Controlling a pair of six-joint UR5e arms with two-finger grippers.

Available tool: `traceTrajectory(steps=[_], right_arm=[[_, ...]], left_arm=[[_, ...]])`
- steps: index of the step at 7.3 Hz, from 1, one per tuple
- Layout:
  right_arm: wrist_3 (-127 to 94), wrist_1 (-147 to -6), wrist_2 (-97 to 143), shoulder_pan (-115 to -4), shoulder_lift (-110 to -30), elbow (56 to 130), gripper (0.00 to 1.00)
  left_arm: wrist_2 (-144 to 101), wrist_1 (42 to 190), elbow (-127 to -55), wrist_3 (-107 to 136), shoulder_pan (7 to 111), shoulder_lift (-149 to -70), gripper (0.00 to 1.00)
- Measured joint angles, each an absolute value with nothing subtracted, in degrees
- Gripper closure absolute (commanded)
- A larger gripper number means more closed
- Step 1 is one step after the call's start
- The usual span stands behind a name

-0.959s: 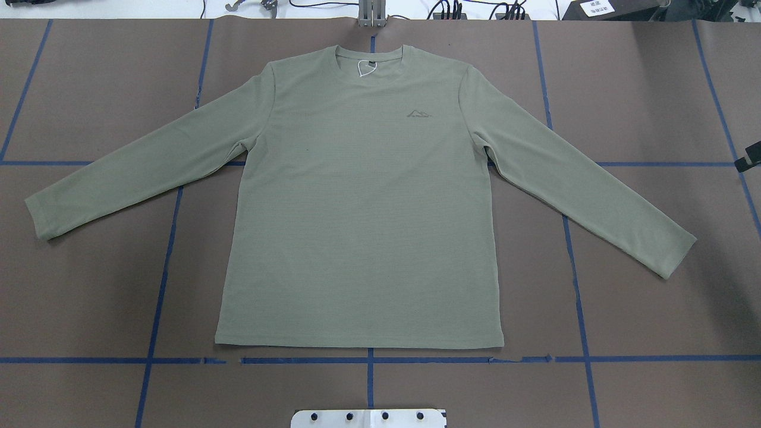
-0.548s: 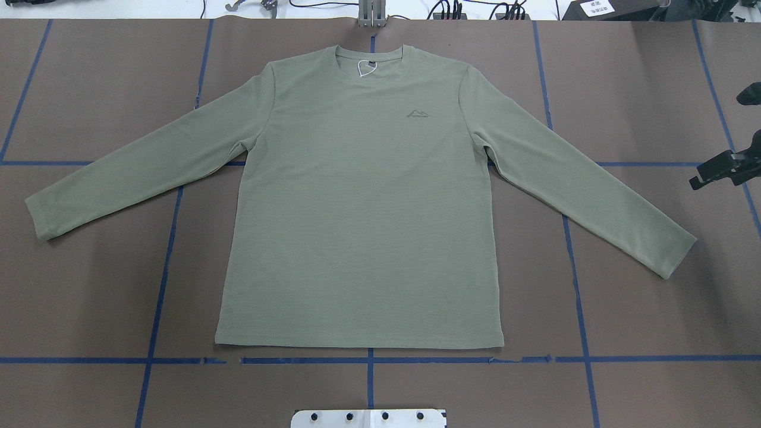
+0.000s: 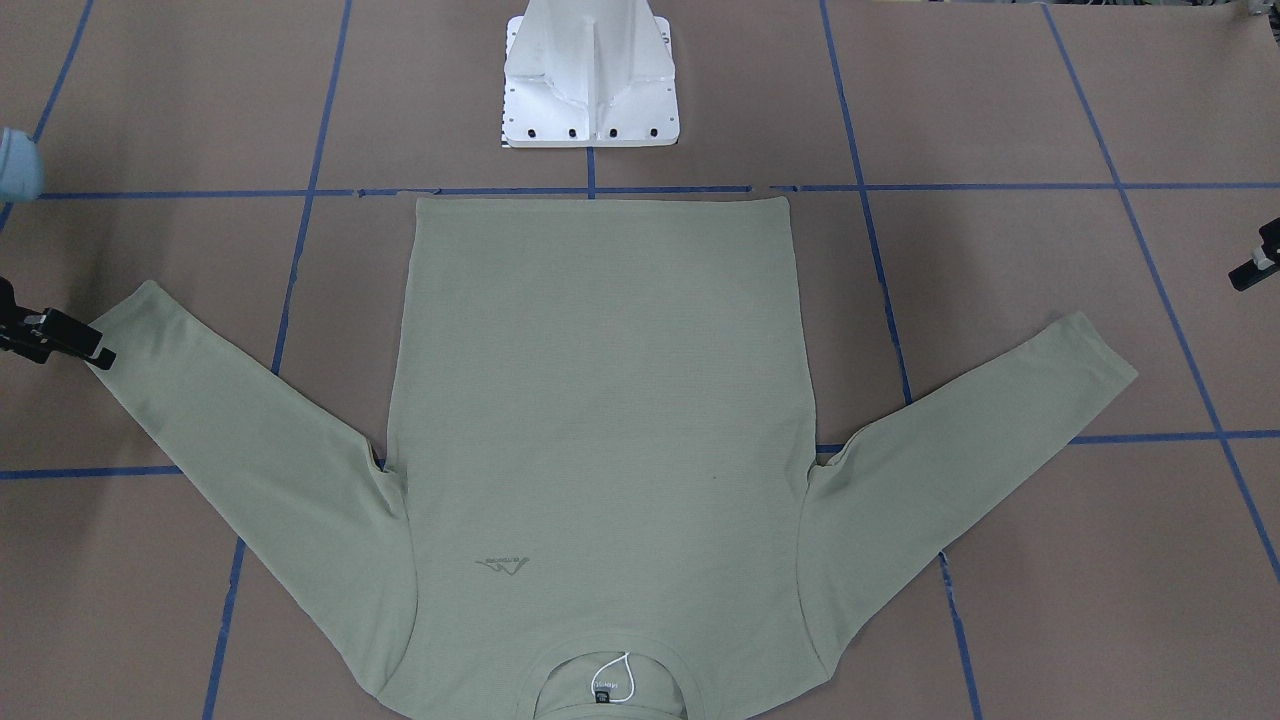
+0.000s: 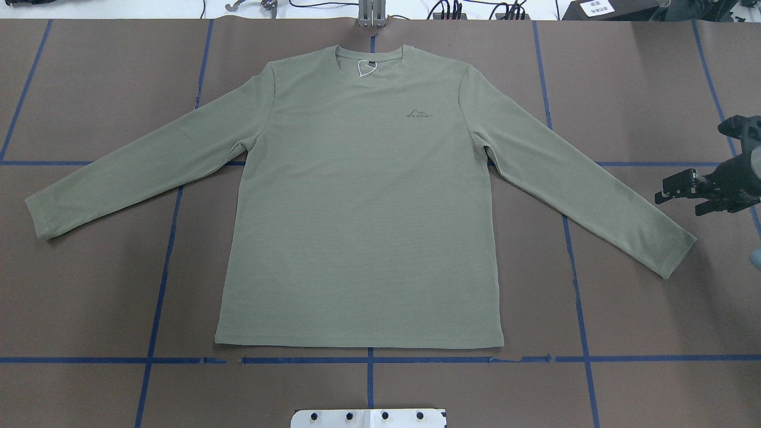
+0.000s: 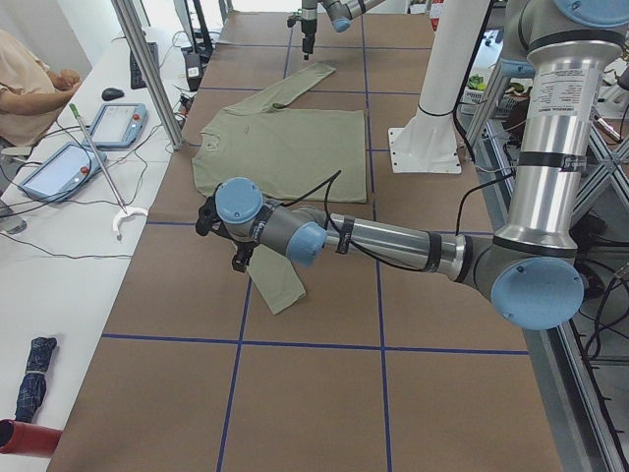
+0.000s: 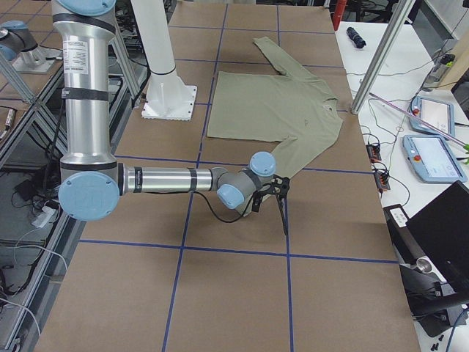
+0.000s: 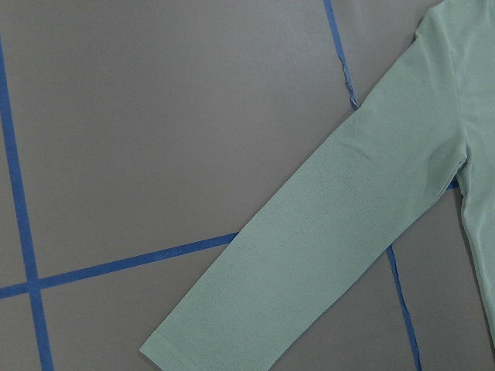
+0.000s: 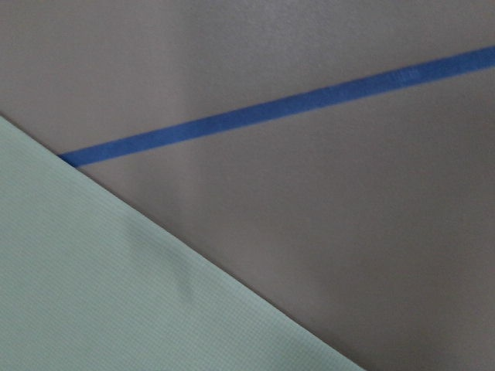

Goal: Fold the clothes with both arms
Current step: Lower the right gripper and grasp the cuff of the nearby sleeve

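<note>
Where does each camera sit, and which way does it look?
Front-facing: across the table, facing the pedestal; right gripper, left gripper at its edges.
Overhead: above the pedestal, down on the shirt; right gripper shows.
Exterior left: table's end, left arm near.
Exterior right: opposite end, right arm near.
Left wrist: down on one sleeve; no arm.
Right wrist: down on other sleeve; no arm.
Overhead, front-facing share the logo.

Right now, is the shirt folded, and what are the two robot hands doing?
Shirt: flat, front up, not folded, both sleeves spread out.
Right gripper: by the end of one sleeve, holding nothing; open.
Left gripper: up near the other sleeve, not touching it; open or shut unclear.
</note>
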State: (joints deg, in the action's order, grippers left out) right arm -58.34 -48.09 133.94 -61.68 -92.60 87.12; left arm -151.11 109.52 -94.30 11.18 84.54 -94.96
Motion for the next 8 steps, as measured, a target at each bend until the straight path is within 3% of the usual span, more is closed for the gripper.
traceTrajectory(steps=[2,8], right_arm=[[-65.4,-45.1,133.0,-60.8,-95.2,87.0,0.15],[-68.3,-44.4,132.9,-60.4,-96.4,84.6,0.26]], left_arm=[[-151.1,112.8,-94.4,14.6,84.3,-95.0,0.00],[-151.1,113.5,-95.7,16.5,84.2,-95.1,0.00]])
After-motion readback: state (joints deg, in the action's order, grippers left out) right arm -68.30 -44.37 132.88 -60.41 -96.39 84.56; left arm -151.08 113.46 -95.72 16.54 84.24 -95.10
